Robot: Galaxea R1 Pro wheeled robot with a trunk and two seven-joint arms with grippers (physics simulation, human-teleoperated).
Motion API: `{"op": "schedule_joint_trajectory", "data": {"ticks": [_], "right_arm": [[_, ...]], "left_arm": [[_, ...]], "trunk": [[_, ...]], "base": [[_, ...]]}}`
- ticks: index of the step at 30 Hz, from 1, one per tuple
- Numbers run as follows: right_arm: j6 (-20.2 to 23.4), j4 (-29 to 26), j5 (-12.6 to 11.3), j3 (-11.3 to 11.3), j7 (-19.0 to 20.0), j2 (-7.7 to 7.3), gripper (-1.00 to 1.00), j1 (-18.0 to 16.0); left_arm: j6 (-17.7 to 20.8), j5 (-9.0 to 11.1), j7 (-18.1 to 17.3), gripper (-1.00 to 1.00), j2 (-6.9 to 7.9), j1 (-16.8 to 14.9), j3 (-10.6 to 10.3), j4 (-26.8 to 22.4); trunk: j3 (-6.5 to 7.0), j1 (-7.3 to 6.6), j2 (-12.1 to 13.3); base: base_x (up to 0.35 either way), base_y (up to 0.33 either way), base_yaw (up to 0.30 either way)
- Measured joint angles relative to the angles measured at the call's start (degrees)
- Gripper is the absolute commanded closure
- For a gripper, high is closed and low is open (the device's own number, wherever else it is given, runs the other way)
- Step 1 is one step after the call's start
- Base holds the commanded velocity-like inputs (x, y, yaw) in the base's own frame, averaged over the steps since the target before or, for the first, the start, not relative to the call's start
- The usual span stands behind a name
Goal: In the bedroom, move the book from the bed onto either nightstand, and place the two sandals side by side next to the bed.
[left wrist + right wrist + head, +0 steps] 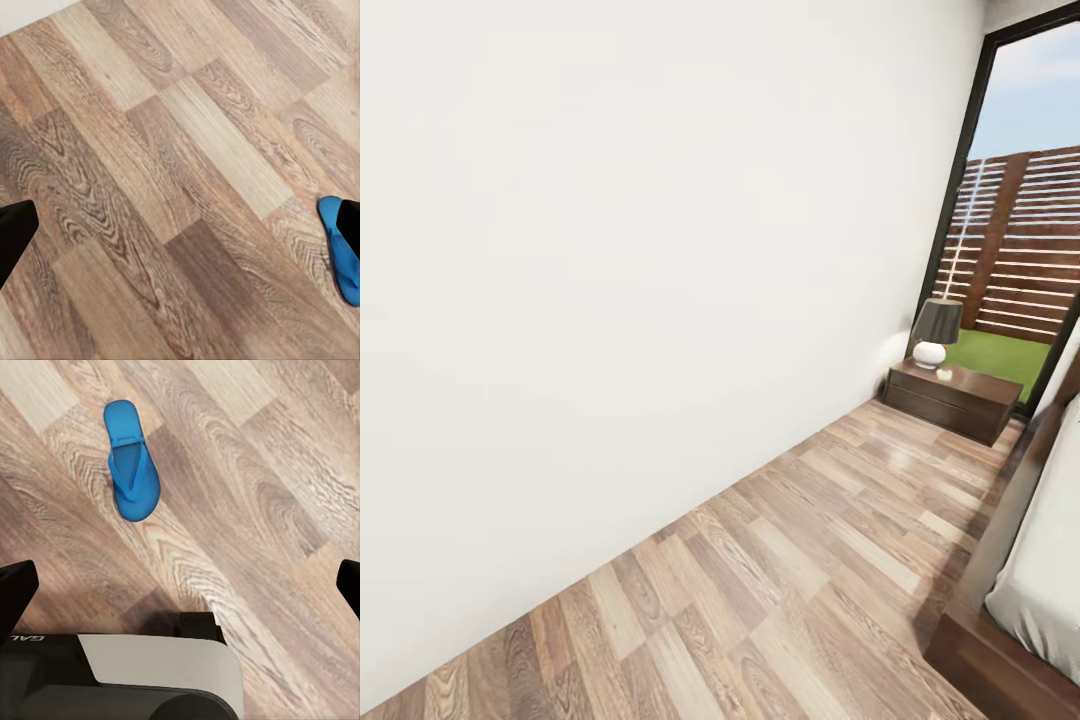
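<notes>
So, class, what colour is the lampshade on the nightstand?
Dark grey lampshade, above a white base; clearest in the head view.

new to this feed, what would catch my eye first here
The bright blue sandal lying flat on the wood-plank floor in the right wrist view stands out most. In the head view, a dark nightstand with a small lamp sits by the tall window, the bed at the right edge.
</notes>
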Motion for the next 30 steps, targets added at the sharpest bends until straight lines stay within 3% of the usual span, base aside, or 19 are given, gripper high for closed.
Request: {"op": "schedule_joint_trajectory", "data": {"ticks": [5, 14, 30], "right_arm": [[0.0, 0.0, 0.0, 0.03, 0.01, 0.08, -1.0, 0.0], [-0.01, 0.01, 0.0, 0.03, 0.01, 0.07, -1.0, -0.01], [0.0, 0.0, 0.0, 0.03, 0.02, -0.16, -1.0, -0.01]], "left_arm": [[0.0, 0.0, 0.0, -1.0, -0.02, 0.0, 0.0, 0.0], [-0.01, 0.0, 0.0, -1.0, 0.06, 0.0, 0.03, 0.0], [0.0, 0.0, 0.0, -1.0, -0.02, 0.0, 0.03, 0.0]], "trunk": [[0.0, 0.0, 0.0], [0.0, 0.0, 0.0], [0.0, 0.0, 0.0]], "base": [[0.0, 0.0, 0.022], [0.0, 0.0, 0.195], [0.0, 0.0, 0.011]]}}
